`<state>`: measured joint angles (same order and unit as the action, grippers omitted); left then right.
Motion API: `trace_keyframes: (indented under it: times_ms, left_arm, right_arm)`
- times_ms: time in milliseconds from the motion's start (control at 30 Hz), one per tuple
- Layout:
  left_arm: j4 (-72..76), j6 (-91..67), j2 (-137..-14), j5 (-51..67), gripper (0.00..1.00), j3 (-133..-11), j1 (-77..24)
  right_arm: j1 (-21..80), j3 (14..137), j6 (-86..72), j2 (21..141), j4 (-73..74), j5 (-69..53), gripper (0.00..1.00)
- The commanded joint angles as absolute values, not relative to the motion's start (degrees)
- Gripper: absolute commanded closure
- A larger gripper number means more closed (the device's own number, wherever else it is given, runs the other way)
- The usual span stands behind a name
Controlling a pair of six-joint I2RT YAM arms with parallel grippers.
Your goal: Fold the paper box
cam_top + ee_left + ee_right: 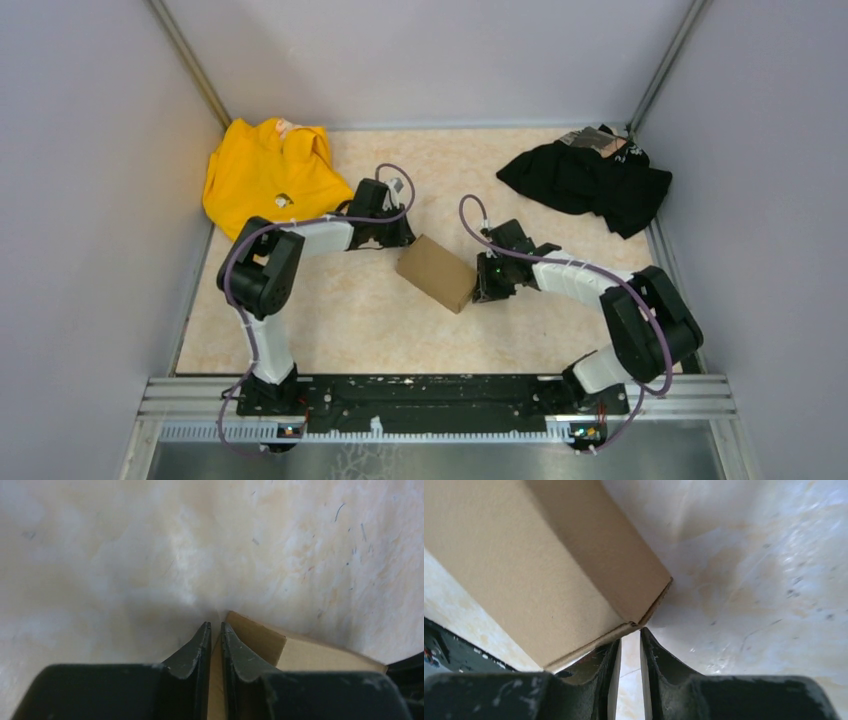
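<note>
The paper box (436, 272) is a plain brown carton, folded up and lying slantwise in the middle of the table. My left gripper (400, 240) is at its far left end. In the left wrist view the fingers (215, 625) are nearly shut over the box's corner (310, 655), and cardboard shows through the thin slit. My right gripper (483, 290) is at the box's near right end. Its jaws (630, 635) are nearly shut with only table visible between them. One fingertip touches the box's corner (524, 570) and the other lies under its edge.
A yellow garment (265, 175) lies bunched at the back left, close behind the left arm. A black garment (590, 185) lies at the back right. Grey walls enclose three sides. The arms' mounting rail (440, 395) runs along the near edge.
</note>
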<state>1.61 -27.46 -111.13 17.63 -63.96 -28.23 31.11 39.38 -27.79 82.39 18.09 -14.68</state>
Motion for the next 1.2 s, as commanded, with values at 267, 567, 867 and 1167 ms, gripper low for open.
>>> trace_keyframes:
  times_ms: [267, 567, 867, 1167]
  left_arm:
    - [0.3, -29.6, -99.4, 15.9, 0.79, -50.4, -30.1]
    - [-5.7, -28.0, -94.4, 9.5, 0.65, -49.1, -29.9]
    - [-9.5, -27.9, -94.3, 6.5, 0.50, -52.4, -28.8]
    - [-10.0, -27.0, -94.2, 6.9, 0.48, -53.2, -27.3]
  right_arm:
    - [25.6, 50.5, -21.0, 90.7, 15.3, -12.3, 0.75]
    - [25.1, 53.2, -10.8, 82.1, 21.8, -4.1, 0.29]
    - [25.4, 57.5, -0.3, 80.1, 22.2, -6.5, 0.18]
    - [25.3, 58.7, -2.5, 85.2, 25.8, -3.2, 0.18]
